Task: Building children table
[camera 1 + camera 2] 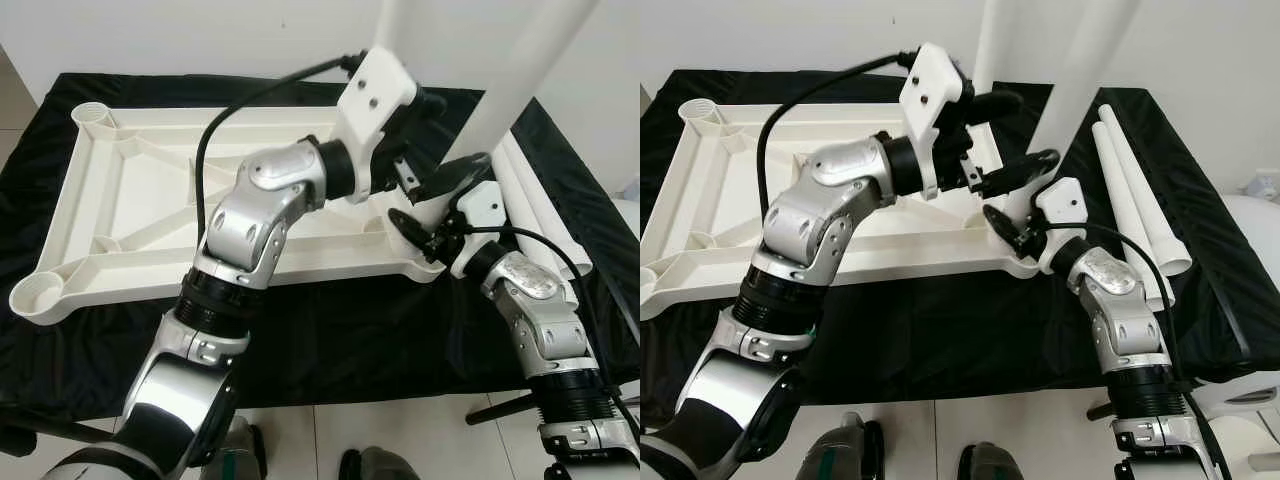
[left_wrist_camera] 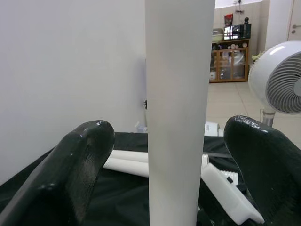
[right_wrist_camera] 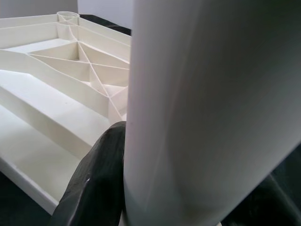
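The white children's tabletop [image 1: 130, 200] lies upside down on a black cloth [image 1: 350, 330]. A white leg [image 1: 395, 25] stands upright at its far right corner. A second leg [image 1: 520, 80] rises tilted from the near right corner. My right gripper [image 1: 435, 205] is shut on this leg near its base, its black fingers [image 3: 99, 179] pressed against the tube. My left gripper [image 1: 1015, 130] hovers between the two standing legs and is open. An upright leg [image 2: 176, 94] stands in the gap between its fingers [image 2: 70, 174] without touching them.
Two spare white legs [image 1: 1140, 190] lie side by side on the cloth at the right. Round sockets sit at the tabletop's left corners [image 1: 95, 115] [image 1: 40, 295]. A white fan [image 2: 282, 80] stands off to the right; a wall runs behind the table.
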Controlling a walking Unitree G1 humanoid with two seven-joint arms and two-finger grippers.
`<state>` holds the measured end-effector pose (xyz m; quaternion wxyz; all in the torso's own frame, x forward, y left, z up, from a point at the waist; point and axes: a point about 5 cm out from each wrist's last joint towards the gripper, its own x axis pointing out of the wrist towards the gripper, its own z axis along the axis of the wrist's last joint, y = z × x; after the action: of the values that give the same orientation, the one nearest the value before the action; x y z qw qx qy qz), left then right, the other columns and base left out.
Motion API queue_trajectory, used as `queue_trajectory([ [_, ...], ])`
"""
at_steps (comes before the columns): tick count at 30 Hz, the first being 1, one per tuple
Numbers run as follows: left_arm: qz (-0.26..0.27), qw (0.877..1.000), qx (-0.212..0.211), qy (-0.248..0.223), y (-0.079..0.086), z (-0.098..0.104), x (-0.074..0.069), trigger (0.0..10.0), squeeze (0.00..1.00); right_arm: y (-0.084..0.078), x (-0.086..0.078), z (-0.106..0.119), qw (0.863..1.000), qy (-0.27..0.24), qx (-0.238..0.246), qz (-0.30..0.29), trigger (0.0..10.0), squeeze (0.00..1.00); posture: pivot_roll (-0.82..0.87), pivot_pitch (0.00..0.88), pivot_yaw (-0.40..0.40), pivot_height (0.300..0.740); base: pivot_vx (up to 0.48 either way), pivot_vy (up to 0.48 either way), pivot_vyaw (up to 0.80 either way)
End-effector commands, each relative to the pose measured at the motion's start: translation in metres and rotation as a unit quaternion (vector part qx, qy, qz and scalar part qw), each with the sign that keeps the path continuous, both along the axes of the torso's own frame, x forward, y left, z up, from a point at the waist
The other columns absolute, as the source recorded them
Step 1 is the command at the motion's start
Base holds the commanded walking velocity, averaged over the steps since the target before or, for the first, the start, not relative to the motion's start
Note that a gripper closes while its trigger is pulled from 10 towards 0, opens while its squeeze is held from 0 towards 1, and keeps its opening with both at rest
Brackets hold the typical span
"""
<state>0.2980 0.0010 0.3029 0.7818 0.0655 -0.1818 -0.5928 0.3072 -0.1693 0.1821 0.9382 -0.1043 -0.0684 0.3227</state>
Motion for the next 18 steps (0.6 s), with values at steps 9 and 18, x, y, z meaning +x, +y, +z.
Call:
queue_trajectory([
  [9, -0.018, 1.0, 0.015, 0.004, -0.012, 0.0, 0.0, 10.0, 0.0, -0.004, 0.0, 0.004, 1.0, 0.0, -0.023, 0.016, 10.0, 0.0, 0.03, 0.055, -0.056, 0.74, 0.0, 0.0, 0.0],
  [18, -0.025, 0.998, 0.048, 0.023, -0.021, -0.007, 0.002, 10.0, 0.0, -0.002, 0.001, 0.005, 0.999, -0.002, -0.031, 0.024, 10.0, 0.0, 0.03, 0.065, -0.047, 0.74, 0.0, 0.0, 0.0],
])
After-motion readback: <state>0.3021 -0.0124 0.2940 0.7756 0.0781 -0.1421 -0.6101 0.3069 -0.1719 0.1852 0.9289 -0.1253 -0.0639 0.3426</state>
